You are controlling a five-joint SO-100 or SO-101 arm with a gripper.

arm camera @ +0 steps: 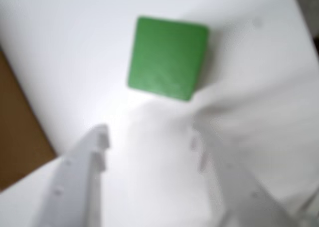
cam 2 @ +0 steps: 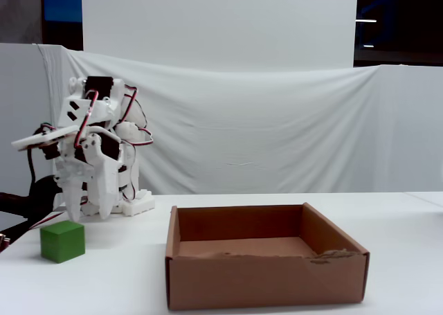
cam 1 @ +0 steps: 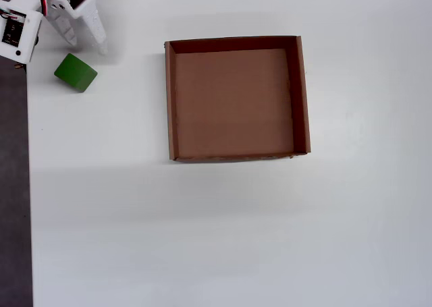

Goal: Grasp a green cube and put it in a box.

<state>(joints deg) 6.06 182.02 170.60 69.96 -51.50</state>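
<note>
The green cube [cam 1: 75, 72] rests on the white table near its left edge in the overhead view, well left of the box [cam 1: 170, 98]. My gripper [cam 1: 84, 44] hovers just beyond the cube, open, with nothing between its fingers. In the blurred wrist view the cube [arm camera: 168, 57] lies ahead of the spread white fingertips of the gripper [arm camera: 149, 137], apart from them, and a brown corner of the box [arm camera: 20, 132] shows at the left edge. From the fixed view the gripper [cam 2: 88, 214] points down just above and behind the cube [cam 2: 62, 241]. The box [cam 2: 266, 280] is empty.
The table's left edge [cam 1: 28, 185] borders a dark strip in the overhead view, close to the cube. The arm's white base [cam 2: 135, 204] stands at the back left. A white cloth backdrop [cam 2: 277, 142] hangs behind the table.
</note>
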